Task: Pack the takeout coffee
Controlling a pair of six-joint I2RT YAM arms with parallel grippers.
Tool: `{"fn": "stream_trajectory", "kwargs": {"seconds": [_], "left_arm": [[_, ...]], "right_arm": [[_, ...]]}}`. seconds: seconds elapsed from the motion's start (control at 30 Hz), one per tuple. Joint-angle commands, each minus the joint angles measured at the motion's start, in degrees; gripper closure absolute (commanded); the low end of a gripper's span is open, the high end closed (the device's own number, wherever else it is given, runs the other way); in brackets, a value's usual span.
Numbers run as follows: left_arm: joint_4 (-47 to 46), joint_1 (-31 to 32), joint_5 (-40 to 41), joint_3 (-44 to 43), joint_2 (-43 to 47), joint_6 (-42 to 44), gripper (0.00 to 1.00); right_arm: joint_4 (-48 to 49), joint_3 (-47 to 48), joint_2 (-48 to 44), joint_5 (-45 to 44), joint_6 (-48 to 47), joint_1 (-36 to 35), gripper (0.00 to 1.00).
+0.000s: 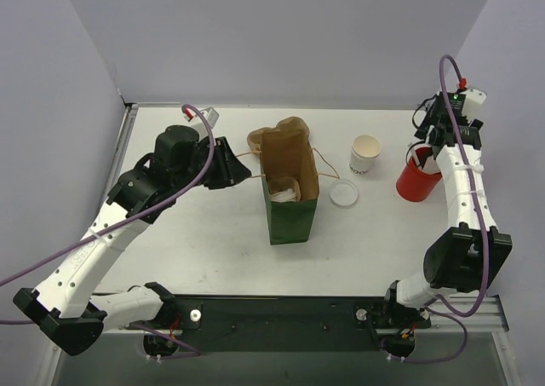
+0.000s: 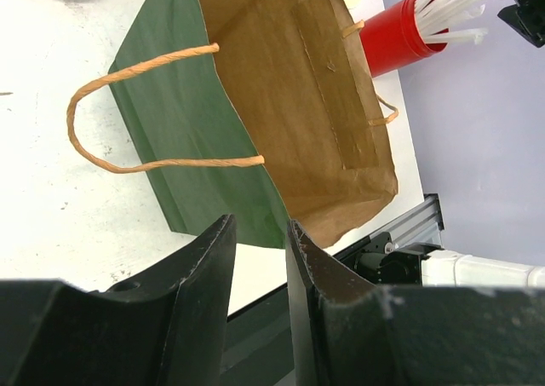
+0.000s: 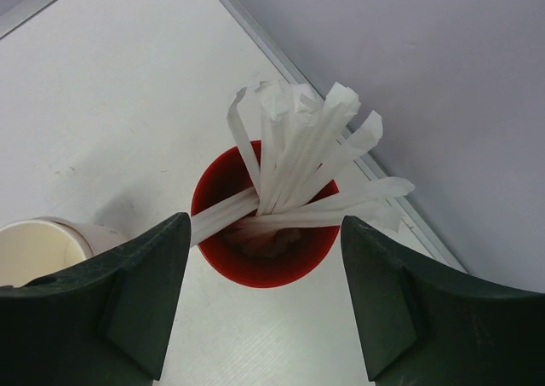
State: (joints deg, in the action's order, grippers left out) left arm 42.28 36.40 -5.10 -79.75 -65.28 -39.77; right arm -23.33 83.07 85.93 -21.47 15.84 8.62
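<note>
**A:** Take me across from your left. How far along am I?

**B:** My left gripper (image 2: 260,226) sits high with its jaws a narrow gap apart and nothing between them, so it's released. Just ahead of its fingertips hangs a rope handle (image 2: 128,72) of the green paper bag (image 1: 294,220), whose mouth is open.

**A:** And the coffee?

**B:** Beyond that gripper, down inside the bag, I see a tan container with white, wrapped-looking items. It's too small for me to tell whether it's the coffee. If it is, the main step is done.

**A:** What's outside the bag?

**B:** On the bag's far side from my left gripper, a flat lid (image 1: 344,193) lies loose on the table. Near it stands an open cup (image 1: 365,154) with a tan inside. I can't tell which cup that lid belongs to.

**A:** And the right side?

**B:** My right gripper (image 3: 264,224) hangs with its fingers spread wide, empty. The red cup of straws (image 3: 255,267) is directly below it and the open cup is off to one side. I'd guess a straw is what's left, then sorting out that lid.
</note>
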Motion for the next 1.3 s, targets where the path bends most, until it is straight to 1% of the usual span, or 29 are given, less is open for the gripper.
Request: {"fn": "stream_trajectory", "kwargs": {"seconds": [0.0, 0.1, 0.23, 0.37, 0.67, 0.97, 1.27], "left_arm": [[-3.2, -1.1, -1.9, -0.5, 1.0, 1.2, 0.60], [-3.1, -1.4, -2.2, -0.5, 0.9, 1.4, 0.60], [-3.0, -1.6, -2.5, -0.7, 0.8, 1.4, 0.60], [-3.0, -2.0, -2.7, -0.7, 0.6, 1.5, 0.60], [-2.8, -2.8, -3.2, -1.0, -0.7, 1.8, 0.60], [-2.7, -3.3, -3.6, -1.6, -2.1, 2.1, 0.60], [-2.8, -3.5, -3.8, -1.6, -2.8, 2.2, 0.60]], "right_arm": [[2.2, 3.0, 2.5, 3.4, 1.9, 0.4, 0.37], [2.4, 4.3, 4.1, 3.7, 2.0, 0.4, 0.40], [2.6, 5.5, 6.4, 3.7, 2.2, 0.7, 0.41], [3.7, 5.8, 8.6, 5.5, 2.1, 1.6, 0.45], [4.3, 8.2, 12.4, 6.7, 1.8, 3.5, 0.46], [4.5, 10.1, 15.5, 7.2, 1.4, 3.6, 0.47], [5.2, 9.8, 17.2, 7.1, 0.8, 3.6, 0.48]]}}
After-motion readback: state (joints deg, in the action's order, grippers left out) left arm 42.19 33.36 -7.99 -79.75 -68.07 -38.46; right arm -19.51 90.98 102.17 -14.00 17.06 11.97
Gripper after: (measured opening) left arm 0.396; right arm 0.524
